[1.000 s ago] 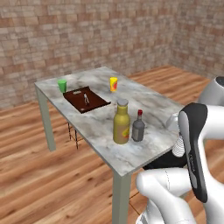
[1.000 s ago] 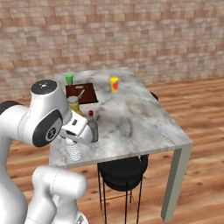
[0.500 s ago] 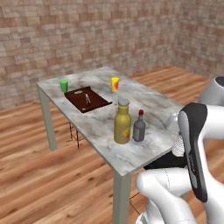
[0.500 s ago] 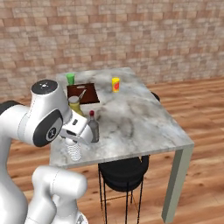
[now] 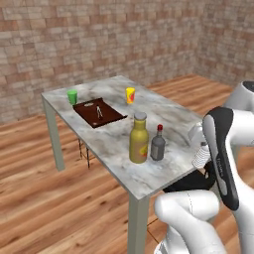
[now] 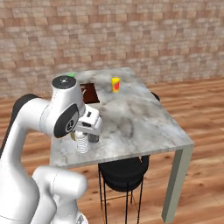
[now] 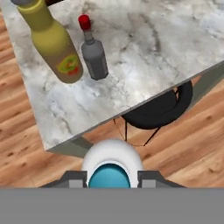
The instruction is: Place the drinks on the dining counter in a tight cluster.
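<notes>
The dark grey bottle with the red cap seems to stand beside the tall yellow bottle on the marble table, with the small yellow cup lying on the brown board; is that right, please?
Nearly. The dark grey bottle does stand beside the tall yellow bottle on the marble table, but the small yellow cup stands on the bare marble, apart from the brown board. The left base view shows it.

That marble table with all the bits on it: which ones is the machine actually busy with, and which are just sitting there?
Part of the job:
- tall yellow bottle with grey cap
- shorter dark grey bottle with red cap
- small clear bottle with blue cap, held in the gripper
- marble-topped table

Just lying about:
- small green cup
- small yellow cup
- dark brown board
- black stool
</notes>
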Robot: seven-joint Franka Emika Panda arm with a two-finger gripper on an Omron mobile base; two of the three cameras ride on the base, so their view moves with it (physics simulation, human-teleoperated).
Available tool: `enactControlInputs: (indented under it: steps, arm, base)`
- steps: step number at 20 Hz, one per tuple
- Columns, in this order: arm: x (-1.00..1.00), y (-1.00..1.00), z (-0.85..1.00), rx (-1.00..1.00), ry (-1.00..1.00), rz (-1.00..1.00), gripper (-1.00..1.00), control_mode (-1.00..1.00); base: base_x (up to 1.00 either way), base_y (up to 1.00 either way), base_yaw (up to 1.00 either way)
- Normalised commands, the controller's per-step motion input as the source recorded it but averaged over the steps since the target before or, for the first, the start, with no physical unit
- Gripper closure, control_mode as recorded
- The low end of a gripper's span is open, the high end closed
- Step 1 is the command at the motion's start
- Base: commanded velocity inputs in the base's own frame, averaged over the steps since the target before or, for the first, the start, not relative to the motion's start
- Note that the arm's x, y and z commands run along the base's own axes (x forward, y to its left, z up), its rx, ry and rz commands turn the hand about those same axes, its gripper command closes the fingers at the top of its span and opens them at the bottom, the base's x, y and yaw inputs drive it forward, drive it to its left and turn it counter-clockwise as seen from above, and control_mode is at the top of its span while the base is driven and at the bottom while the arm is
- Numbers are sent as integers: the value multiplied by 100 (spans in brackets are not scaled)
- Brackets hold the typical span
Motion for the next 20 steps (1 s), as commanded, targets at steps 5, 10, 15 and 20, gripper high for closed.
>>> enactControlInputs:
  steps: [5,10,15,20]
  arm:
    - [57,-7,-9,-1,-1,21,100,-100]
    - [98,-5,-27,-5,-6,15,100,-100]
    - [46,-23,-10,-2,-8,25,100,-100]
    - [1,-21,0,0,-9,34,100,-100]
  base:
    - [0,0,0]
    - [0,0,0]
    - [0,0,0]
    - [0,0,0]
